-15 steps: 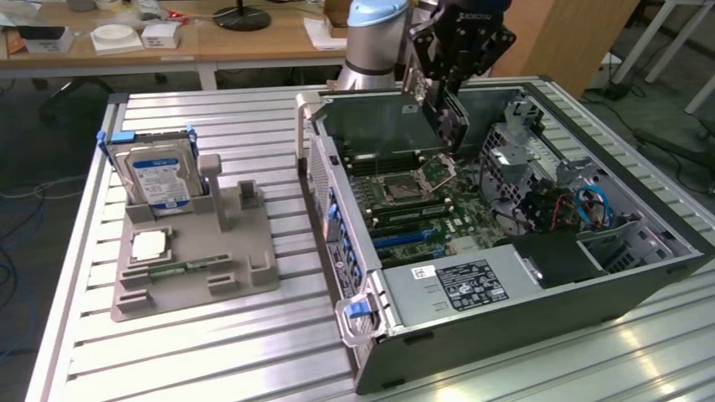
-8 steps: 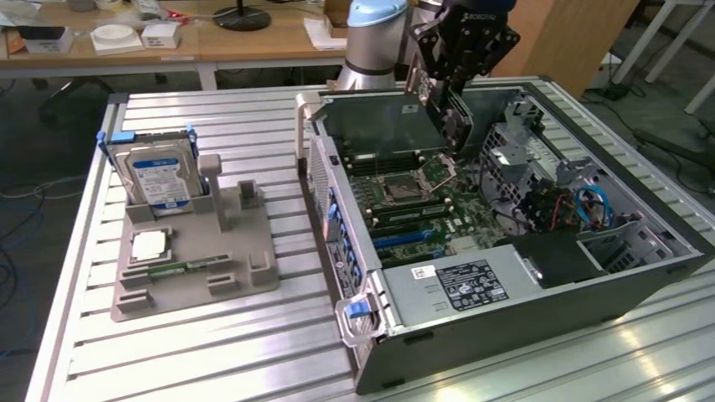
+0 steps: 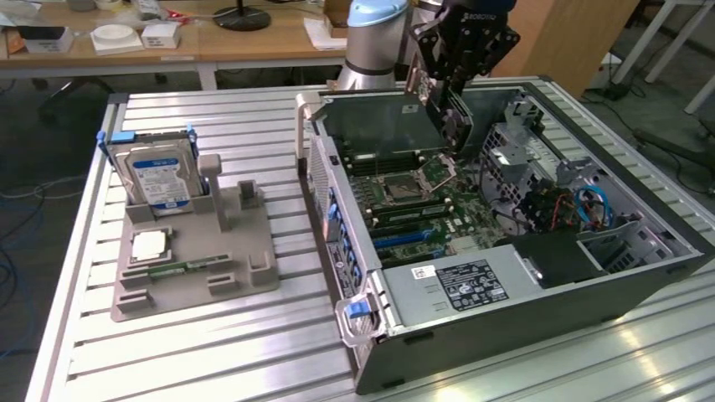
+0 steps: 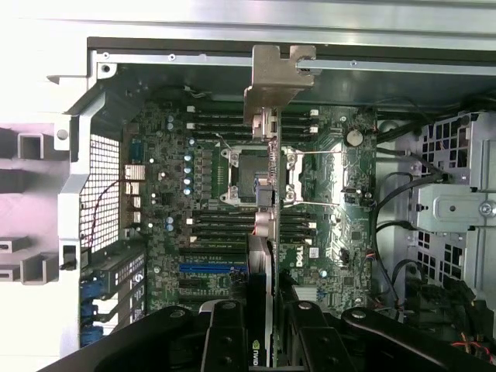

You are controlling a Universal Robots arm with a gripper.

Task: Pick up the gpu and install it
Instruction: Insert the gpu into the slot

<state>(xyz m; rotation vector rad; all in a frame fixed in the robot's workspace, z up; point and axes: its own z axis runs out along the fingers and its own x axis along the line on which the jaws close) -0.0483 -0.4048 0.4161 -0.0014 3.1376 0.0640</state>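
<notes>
The gpu (image 4: 267, 201) is a thin green card, seen edge-on in the wrist view. It has a bent silver bracket (image 4: 273, 85) at its far end and a dark block with a small green mark on one face. The gripper (image 3: 450, 79) is clamped on it, with a black finger pressed to each face. In the exterior view, the card hangs upright in the upper right of the frame. It is held above the motherboard (image 3: 447, 201) inside the open computer case (image 3: 625, 285), not seated in any slot.

The case lies on a slatted metal table (image 3: 223, 117). At the exterior view's left, a grey holder (image 3: 196, 276) carries a hard drive (image 3: 156, 176). Wooden desks (image 3: 246, 42) stand in the room behind.
</notes>
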